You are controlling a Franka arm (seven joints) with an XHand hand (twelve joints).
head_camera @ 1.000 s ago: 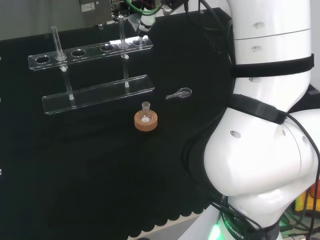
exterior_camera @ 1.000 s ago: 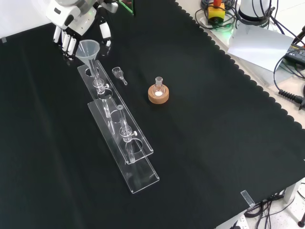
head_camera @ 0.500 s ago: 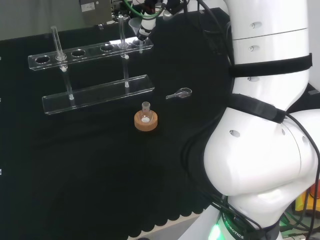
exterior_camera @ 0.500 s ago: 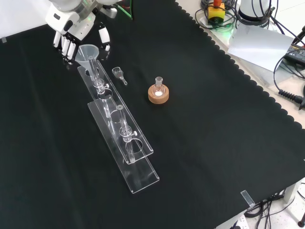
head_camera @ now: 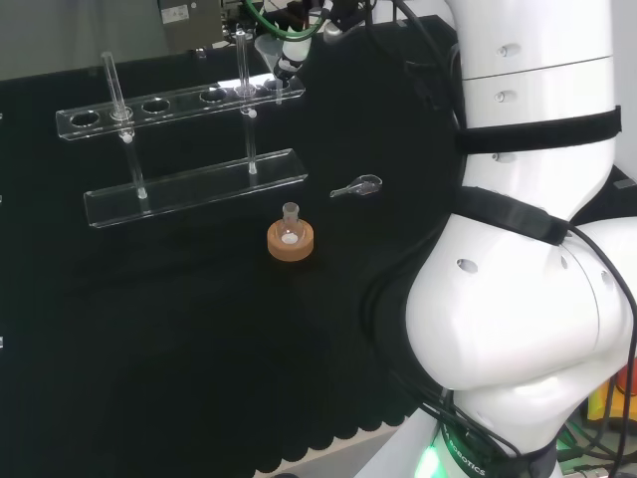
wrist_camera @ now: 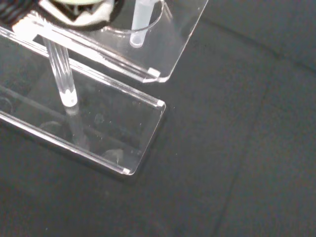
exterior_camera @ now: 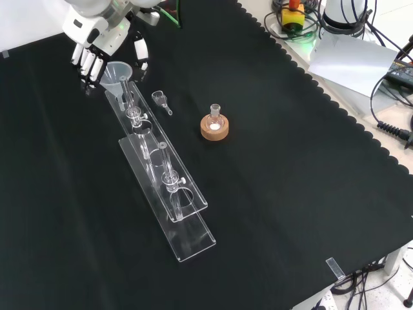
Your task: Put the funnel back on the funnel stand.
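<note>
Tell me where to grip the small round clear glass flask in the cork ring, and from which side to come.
Probably the short neck of the small round clear glass flask, pinched from straight above. It stands upright and free, while the round body sits sunk in the cork ring, which blocks a side grip. The hand is busy pinching the clear funnel.

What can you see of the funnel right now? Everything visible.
The funnel is clear, glass or plastic, with a wide cone on top and a narrow stem below. It stands upright at the far end of the clear funnel stand. In the wrist view its stem passes down through the end hole of the stand's upper plate. The hand is curled round the cone. Whether the cone rests on the plate can't be told.
</note>
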